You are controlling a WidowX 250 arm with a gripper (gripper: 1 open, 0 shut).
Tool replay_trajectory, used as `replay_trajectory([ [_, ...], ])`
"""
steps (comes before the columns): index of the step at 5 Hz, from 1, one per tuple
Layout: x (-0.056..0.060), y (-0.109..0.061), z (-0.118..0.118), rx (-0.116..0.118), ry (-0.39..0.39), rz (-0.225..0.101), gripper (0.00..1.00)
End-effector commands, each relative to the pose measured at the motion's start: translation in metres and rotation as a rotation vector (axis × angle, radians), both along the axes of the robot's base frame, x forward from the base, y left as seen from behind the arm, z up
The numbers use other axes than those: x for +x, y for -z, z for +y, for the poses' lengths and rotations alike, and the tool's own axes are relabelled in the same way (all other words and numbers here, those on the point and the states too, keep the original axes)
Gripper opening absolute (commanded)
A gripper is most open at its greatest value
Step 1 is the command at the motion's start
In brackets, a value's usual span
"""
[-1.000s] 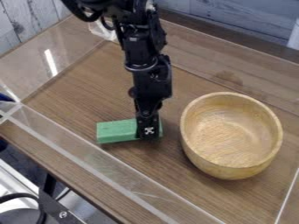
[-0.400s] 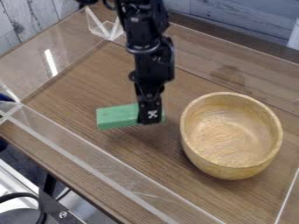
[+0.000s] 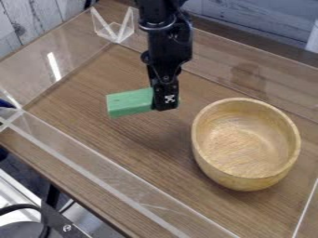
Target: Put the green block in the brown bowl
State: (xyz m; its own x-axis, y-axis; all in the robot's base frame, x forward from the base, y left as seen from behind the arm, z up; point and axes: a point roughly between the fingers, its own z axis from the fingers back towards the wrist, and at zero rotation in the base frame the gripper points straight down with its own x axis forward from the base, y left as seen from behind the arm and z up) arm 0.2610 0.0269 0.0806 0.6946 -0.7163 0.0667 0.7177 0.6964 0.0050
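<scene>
The green block hangs in the air above the wooden table, tilted a little, with my gripper shut on its right end. The black arm comes down from the top of the view and the gripper points straight down. The brown bowl stands on the table to the right of and below the block, with nothing inside it. Block and bowl are apart, a short gap between them.
A clear plastic wall runs along the front and left sides of the wooden table. A transparent folded piece sits at the back near the arm. Black cables lie at the bottom left.
The gripper has risen with the green block, lifting it off the table and up in the picture. The bowl has stayed in place.
</scene>
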Motion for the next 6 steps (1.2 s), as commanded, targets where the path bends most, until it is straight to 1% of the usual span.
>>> replay_trajectory([
  [1,0.011,-0.018,-0.004,0.007,0.019,-0.075,0.0],
  [2,0.01,-0.017,-0.012,-0.001,0.038,-0.074,0.0],
  [3,0.01,-0.016,-0.03,-0.011,0.073,-0.075,0.0],
  [5,0.018,-0.007,-0.082,-0.033,0.158,-0.077,0.0],
  [6,0.02,-0.002,-0.097,-0.039,0.191,-0.075,0.0],
])
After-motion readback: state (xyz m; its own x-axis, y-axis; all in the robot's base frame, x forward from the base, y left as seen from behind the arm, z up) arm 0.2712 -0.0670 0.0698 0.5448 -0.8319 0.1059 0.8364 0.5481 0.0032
